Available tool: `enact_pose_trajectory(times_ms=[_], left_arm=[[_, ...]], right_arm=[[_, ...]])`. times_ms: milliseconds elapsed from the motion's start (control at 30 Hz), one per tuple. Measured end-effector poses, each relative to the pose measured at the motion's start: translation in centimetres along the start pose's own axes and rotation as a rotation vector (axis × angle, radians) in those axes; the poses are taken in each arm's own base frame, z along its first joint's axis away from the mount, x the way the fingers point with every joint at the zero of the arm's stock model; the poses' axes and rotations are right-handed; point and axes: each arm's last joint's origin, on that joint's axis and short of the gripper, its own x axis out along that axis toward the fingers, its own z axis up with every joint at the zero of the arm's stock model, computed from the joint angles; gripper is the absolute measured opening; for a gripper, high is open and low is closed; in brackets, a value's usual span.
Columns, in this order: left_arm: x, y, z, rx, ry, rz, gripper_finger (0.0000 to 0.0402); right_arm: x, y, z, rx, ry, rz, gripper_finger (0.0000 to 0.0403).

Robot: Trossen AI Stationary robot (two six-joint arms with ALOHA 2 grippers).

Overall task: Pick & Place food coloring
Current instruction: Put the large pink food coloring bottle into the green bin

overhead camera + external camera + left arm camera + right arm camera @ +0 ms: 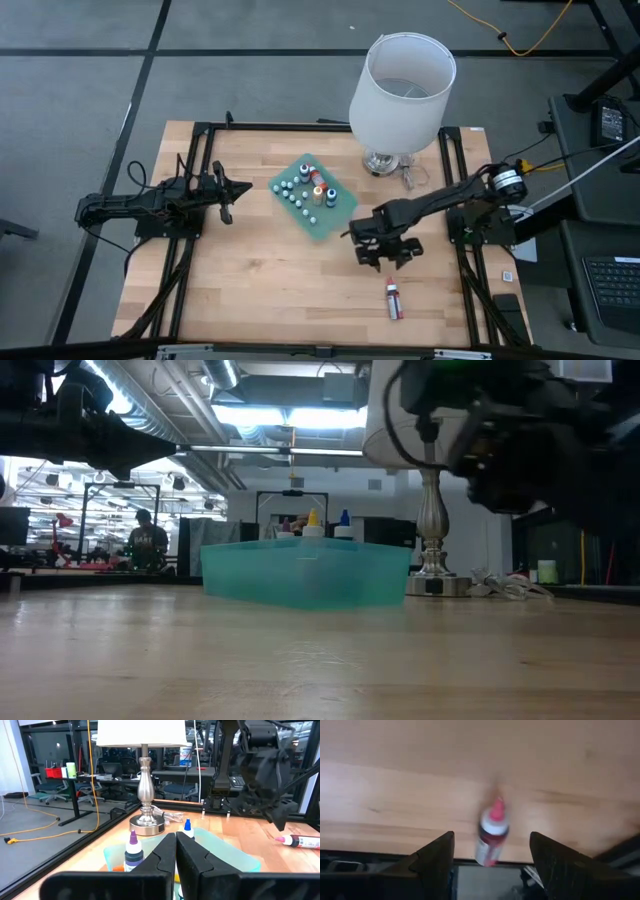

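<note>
A red food coloring bottle (394,299) lies on its side on the wooden table near the front right; in the right wrist view this bottle (490,837) shows blurred beyond my fingers. My right gripper (385,250) hangs open above the table, just far of the bottle, tilted down and touching nothing. Several more small bottles stand in a teal tray (335,222) at the table's middle, among them a purple-capped bottle (133,847) and a blue-capped bottle (187,827). My left gripper (240,190) waits shut and level, left of the tray.
A tall lamp with a white shade (402,90) stands on a silver base (385,160) at the far right, its cord beside it. Black frame rails (190,250) run along the table's left and right sides. Bare wood lies between the tray and the near edge.
</note>
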Motion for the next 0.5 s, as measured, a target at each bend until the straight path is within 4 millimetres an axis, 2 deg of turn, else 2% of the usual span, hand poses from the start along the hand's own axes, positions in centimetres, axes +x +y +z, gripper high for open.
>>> enact_pose_trajectory(times_ms=[167,500], left_arm=[[0.0,0.0,0.0,0.0,0.0,0.0,0.0008],[0.0,0.0,0.0,0.0,-0.001,0.0,0.0009]], right_arm=[[1.5,-0.9,-0.3,0.015,0.066,-0.047,0.0259],[3.6,-0.9,-0.7,0.023,0.081,0.01,0.0259]])
